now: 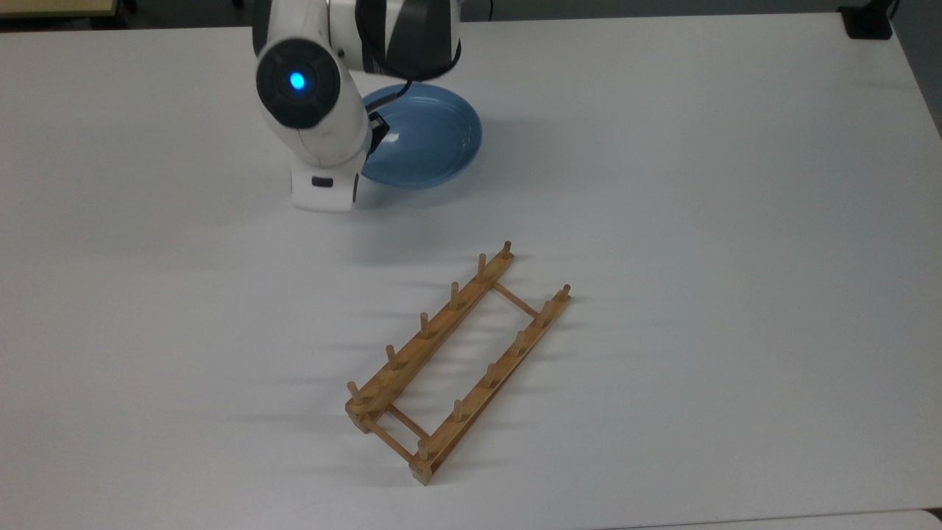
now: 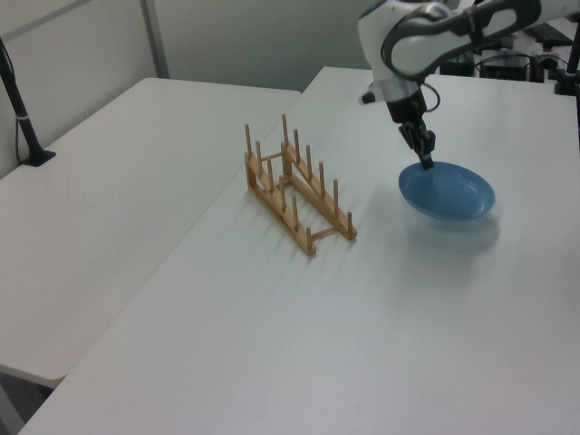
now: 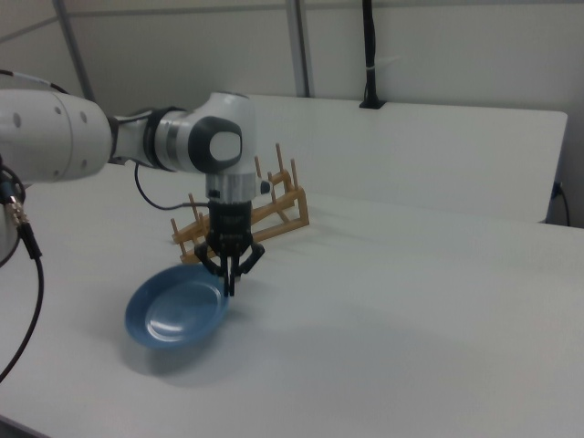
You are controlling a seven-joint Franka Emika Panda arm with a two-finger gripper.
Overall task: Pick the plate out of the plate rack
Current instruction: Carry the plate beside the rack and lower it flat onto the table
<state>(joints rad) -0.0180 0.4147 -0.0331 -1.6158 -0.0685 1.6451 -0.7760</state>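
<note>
Gripper (image 3: pixel 229 285) is pinching the blue plate (image 1: pixel 430 143) by its rim, well clear of the plate rack (image 1: pixel 456 361), so I'd guess next comes a gentle set-down on the table (image 1: pixel 699 221).

plate (image 1: pixel 430 140): 1 | plate rack (image 1: pixel 458 358): 1 | hand (image 3: pixel 229 283): 1
</note>
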